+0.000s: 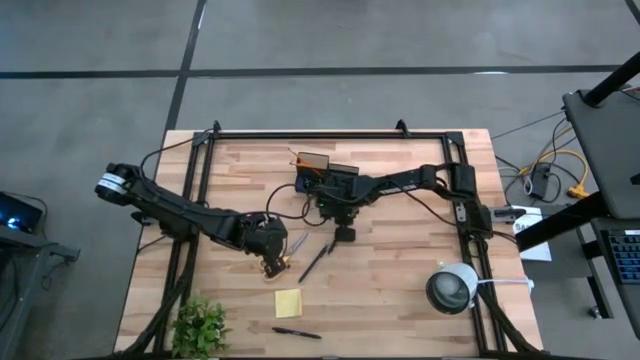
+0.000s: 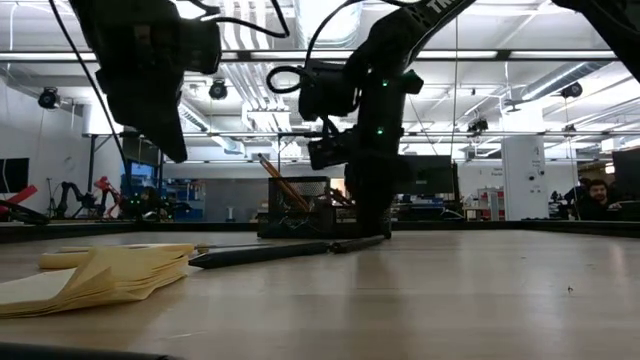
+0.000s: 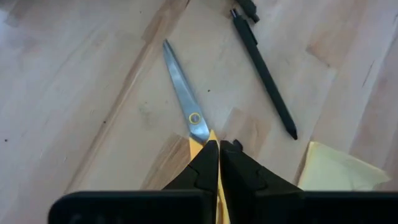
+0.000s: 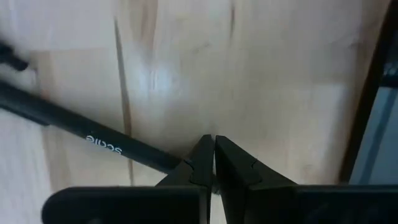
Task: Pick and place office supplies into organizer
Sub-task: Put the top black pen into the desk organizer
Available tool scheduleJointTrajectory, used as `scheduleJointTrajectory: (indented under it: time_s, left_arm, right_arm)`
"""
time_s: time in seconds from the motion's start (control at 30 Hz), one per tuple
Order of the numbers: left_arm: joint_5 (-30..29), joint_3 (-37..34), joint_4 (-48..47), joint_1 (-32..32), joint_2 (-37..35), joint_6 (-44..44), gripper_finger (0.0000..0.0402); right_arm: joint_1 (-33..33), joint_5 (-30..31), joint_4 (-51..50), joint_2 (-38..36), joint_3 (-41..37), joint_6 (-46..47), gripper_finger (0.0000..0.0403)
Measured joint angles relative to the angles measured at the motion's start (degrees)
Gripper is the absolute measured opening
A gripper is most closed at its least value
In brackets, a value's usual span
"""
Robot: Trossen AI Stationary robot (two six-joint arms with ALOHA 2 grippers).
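The yellow-handled scissors (image 3: 186,99) stick out past my left gripper (image 3: 219,149), which is shut and empty above them near the table's middle (image 1: 272,250). My right gripper (image 4: 214,146) is shut and stands low at the far end of a black pen (image 1: 316,262) that lies flat on the wood. The yellow sticky-note pad (image 1: 288,302) lies nearer the front edge, with a second black pen (image 1: 296,332) in front of it. The dark organizer (image 1: 325,175) sits at the far middle and holds an orange pencil (image 2: 280,180). My left gripper holds nothing, its fingers in the air above the scissors. The shut blades (image 3: 177,74) point toward the far side and lie on the wood. My right gripper points down with shut fingers. The pen's end (image 4: 171,162) meets the outer side of one finger (image 4: 196,165). The pen stays flat on the table.
A green plant (image 1: 200,325) stands at the near left corner and a round grey-white lamp (image 1: 452,288) at the near right. A black frame (image 1: 330,133) runs round the table's edges. Bare wood lies between the lamp and the pens.
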Motion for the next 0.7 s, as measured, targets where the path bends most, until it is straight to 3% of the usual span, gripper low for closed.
scheduleJointTrajectory:
  time_s: [0.2, 0.33, 0.57, 0.7]
  left_arm:
    - [0.01, -2.43, 4.01, 0.02, -0.02, 1.52, 0.0000]
    - [0.02, -3.22, 6.37, 0.10, 0.00, 2.68, 0.0000]
    - [0.03, -3.38, 7.68, 0.13, 0.00, 2.48, 0.0000]
    - [0.04, -3.38, 9.87, 0.13, 0.00, 2.33, 0.0000]
  right_arm:
    - [0.47, -6.96, -7.93, -4.10, 0.13, -0.75, 0.0009]
    - [1.15, -5.82, -14.38, -4.08, -0.52, -5.58, 0.0009]
    - [2.01, -0.89, -2.86, -5.23, -2.07, -19.53, 0.0009]
    - [0.94, 0.71, -1.54, -4.50, -2.53, -22.81, 0.0008]
